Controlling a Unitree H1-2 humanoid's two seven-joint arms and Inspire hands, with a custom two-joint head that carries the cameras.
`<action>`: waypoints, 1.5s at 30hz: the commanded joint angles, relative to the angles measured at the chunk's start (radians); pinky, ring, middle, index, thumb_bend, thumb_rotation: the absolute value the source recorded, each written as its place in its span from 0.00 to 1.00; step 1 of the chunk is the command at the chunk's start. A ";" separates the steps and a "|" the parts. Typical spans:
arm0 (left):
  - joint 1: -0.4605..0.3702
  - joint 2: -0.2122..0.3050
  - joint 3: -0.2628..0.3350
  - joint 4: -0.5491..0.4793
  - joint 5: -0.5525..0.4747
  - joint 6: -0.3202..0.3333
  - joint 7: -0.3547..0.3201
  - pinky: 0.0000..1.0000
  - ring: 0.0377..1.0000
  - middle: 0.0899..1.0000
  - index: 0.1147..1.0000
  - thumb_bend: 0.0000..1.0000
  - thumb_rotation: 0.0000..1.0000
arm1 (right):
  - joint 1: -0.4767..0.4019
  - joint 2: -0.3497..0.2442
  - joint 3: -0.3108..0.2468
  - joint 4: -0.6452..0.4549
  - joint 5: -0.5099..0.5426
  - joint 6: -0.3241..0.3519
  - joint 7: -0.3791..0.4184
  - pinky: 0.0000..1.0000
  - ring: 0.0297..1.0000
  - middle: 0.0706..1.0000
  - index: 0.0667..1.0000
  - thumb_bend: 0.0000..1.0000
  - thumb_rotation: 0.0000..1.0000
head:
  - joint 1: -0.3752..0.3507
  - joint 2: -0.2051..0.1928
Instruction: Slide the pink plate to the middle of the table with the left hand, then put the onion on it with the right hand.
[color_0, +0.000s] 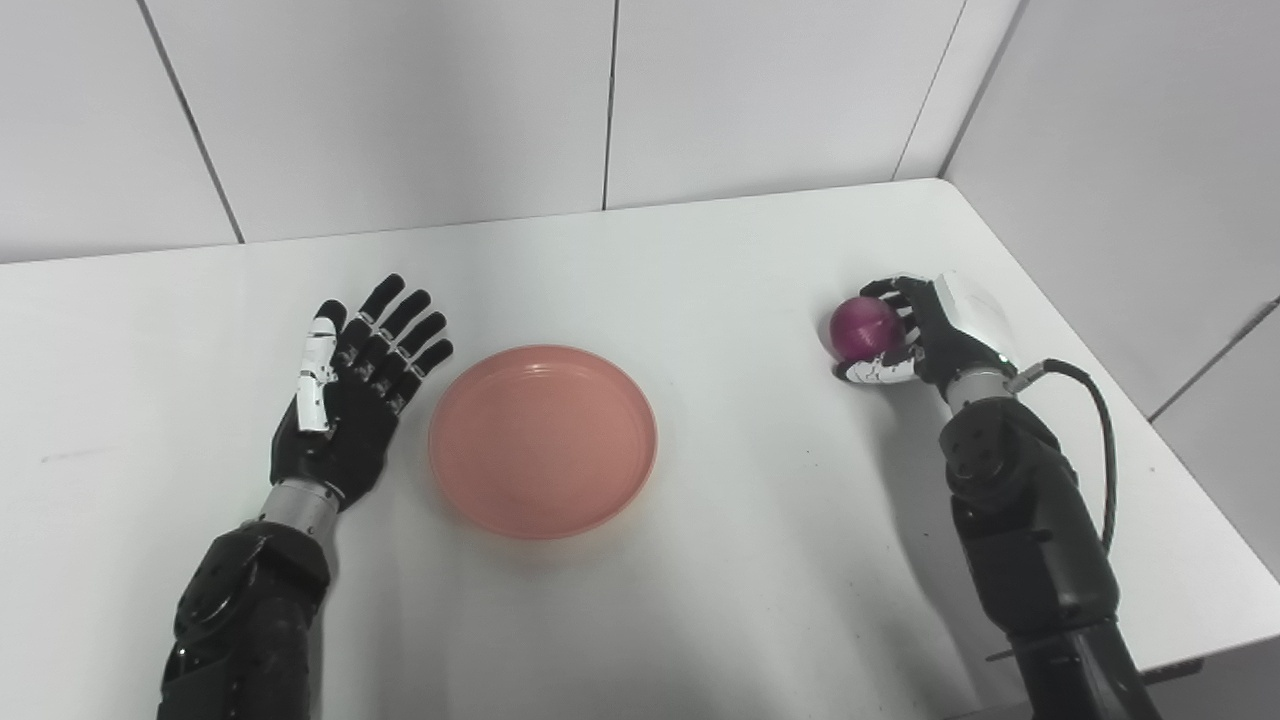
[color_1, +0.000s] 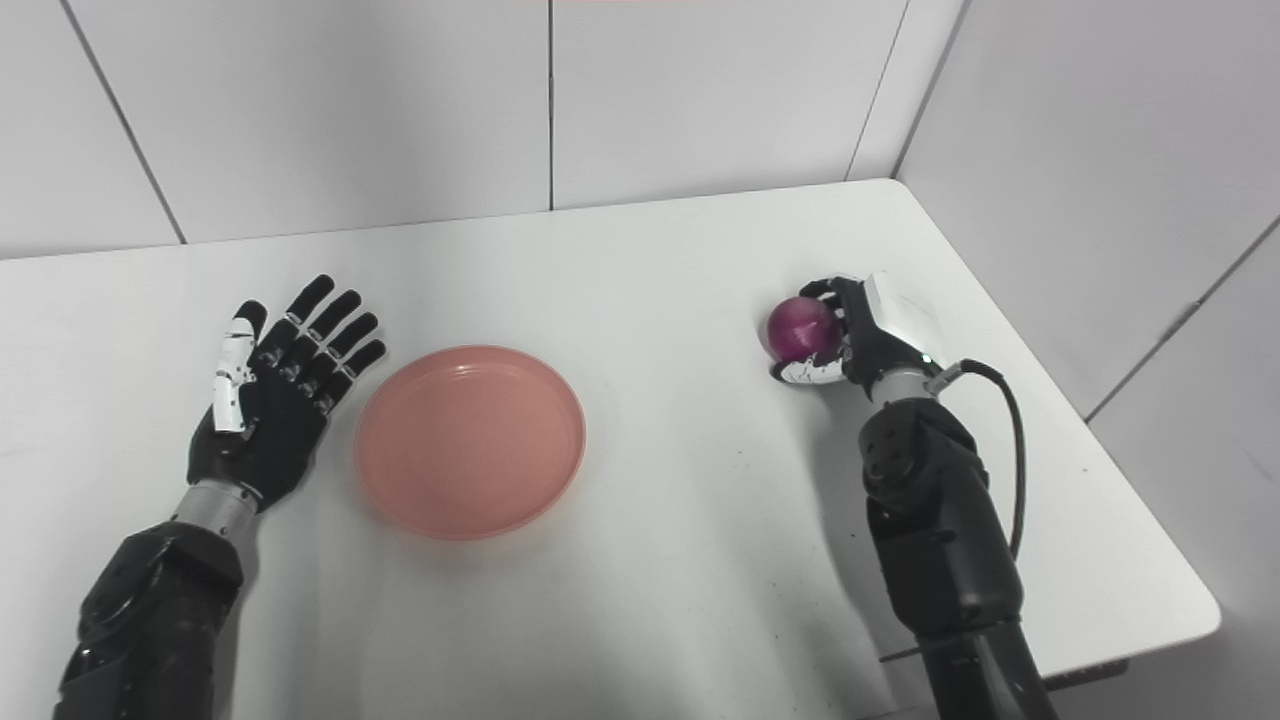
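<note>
The pink plate (color_0: 543, 438) lies flat on the white table (color_0: 700, 260), a little left of the middle, with nothing on it. My left hand (color_0: 355, 390) rests just left of the plate, palm up with fingers spread, not touching the rim. Far to the right, the purple onion (color_0: 866, 327) sits near the table's right edge. My right hand (color_0: 915, 335) is wrapped around it from the right side, fingers over the top and thumb beneath. Whether the onion still touches the table is unclear.
White wall panels (color_0: 600, 100) stand behind the table and along its right side. The table's right edge (color_0: 1130, 420) runs close past my right arm. A black cable (color_0: 1100, 420) loops from the right wrist.
</note>
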 joint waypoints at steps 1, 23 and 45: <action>0.027 0.011 -0.001 0.022 0.018 0.044 0.027 0.85 0.87 0.87 0.86 0.45 1.00 | -0.017 -0.011 -0.019 -0.024 -0.019 0.002 0.007 0.51 0.63 0.69 0.71 0.89 0.01 | 0.001 0.002; 0.021 0.011 0.005 0.033 0.011 0.040 0.021 0.87 0.88 0.88 0.87 0.45 1.00 | -0.019 -0.024 0.050 0.074 0.120 -0.080 -0.254 0.30 0.37 0.43 0.45 0.52 0.13 | 0.005 0.003; 0.016 0.002 0.001 0.029 0.024 0.042 0.038 0.85 0.87 0.88 0.87 0.44 1.00 | -0.019 0.007 0.095 -0.096 0.203 -0.112 -0.312 0.39 0.46 0.48 0.45 0.51 0.13 | 0.034 0.001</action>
